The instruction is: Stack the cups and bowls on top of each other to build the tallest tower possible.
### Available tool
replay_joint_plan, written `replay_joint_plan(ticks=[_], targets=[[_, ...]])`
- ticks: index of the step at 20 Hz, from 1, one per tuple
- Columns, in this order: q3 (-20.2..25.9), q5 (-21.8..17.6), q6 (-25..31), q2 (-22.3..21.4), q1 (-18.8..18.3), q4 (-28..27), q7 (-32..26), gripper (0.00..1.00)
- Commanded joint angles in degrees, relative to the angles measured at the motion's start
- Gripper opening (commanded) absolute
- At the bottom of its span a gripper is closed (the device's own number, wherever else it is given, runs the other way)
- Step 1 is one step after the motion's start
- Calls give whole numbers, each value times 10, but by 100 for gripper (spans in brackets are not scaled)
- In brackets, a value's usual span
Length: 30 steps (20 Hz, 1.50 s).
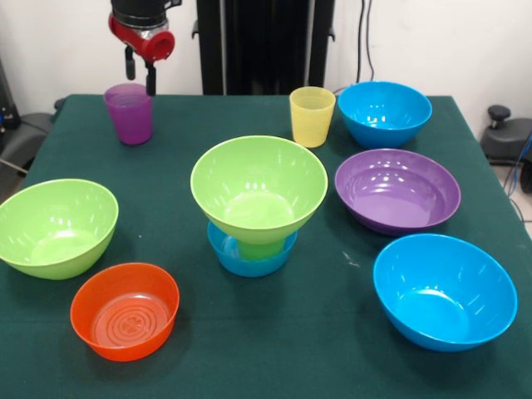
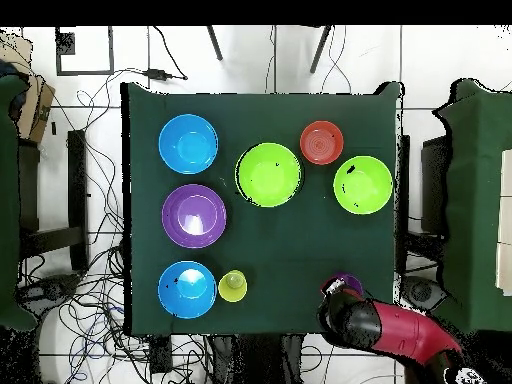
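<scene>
seven bowls (image 1: 389, 112), three cups (image 1: 312, 115) (one stacked)

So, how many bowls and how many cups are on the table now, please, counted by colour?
Green bowls: 2
Blue bowls: 3
Purple bowl: 1
Orange bowl: 1
Purple cup: 1
Yellow cup: 1
Green cup: 1
Total: 10

Robot lab: cables (image 2: 100, 300) strewn on tiled floor (image 2: 90, 60)
</scene>
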Motion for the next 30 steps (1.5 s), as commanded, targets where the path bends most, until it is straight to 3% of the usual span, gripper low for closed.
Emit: replay_joint_plan(ticks=[1,20,30], targets=[[53,15,19,6,23,-14,8,100],[56,1,-24,64,17,-44,14,100],[60,-3,-21,66,11,-52,3,100]])
